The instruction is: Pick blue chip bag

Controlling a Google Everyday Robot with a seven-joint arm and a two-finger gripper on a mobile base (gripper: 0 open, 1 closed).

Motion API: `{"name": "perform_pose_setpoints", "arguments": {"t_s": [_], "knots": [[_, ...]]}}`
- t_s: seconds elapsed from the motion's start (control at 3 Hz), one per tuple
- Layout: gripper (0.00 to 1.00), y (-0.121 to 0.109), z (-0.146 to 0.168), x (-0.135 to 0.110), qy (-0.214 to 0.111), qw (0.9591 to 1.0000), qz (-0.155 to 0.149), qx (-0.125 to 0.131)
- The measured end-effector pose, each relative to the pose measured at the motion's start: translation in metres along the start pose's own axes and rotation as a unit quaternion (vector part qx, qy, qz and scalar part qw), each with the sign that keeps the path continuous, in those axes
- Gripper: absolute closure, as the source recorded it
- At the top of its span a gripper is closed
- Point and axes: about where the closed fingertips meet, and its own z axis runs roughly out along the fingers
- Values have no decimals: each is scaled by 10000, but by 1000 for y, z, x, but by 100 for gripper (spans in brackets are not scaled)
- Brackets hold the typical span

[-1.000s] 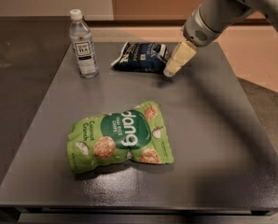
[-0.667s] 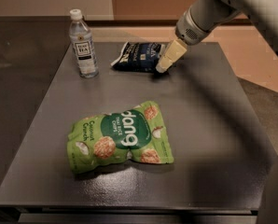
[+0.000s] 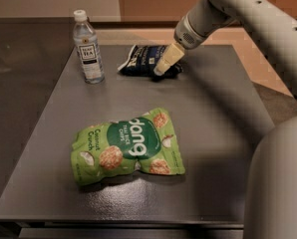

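Cream-coloured and slanting down from the upper right, the claw (image 3: 160,71) has its tip on or just over the right part of the blue chip bag (image 3: 138,61). Whether it is apart, together or clamped on the bag cannot be told from this view. The bag lies flat at the far middle of the dark grey counter (image 3: 213,118). It is crinkled and navy with white lettering, and its right end is partly hidden behind the claw. To the left of the bag, near it but not touching, stands an upright clear tea bottle (image 3: 88,51) with a white cap and a white label. Well apart from both, toward the near side of the counter, a larger bright green "dang" rice chip bag (image 3: 128,146) lies flat and a little skewed, with its lettering roughly upright to the camera. From the claw, the pale grey robot arm (image 3: 238,14) rises to the top right and comes down along the right edge. A broad rounded part of the robot (image 3: 280,183) fills the lower right corner and covers the counter's near right corner.
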Motion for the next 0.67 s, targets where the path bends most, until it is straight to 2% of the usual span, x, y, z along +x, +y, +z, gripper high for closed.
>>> {"name": "perform_pose_setpoints", "arguments": {"t_s": [0.33,0.67], "knots": [[0,1,14,-8,-55,9999,-23,-128],[17,6,22,-10,57,9994,-44,-331]]}}
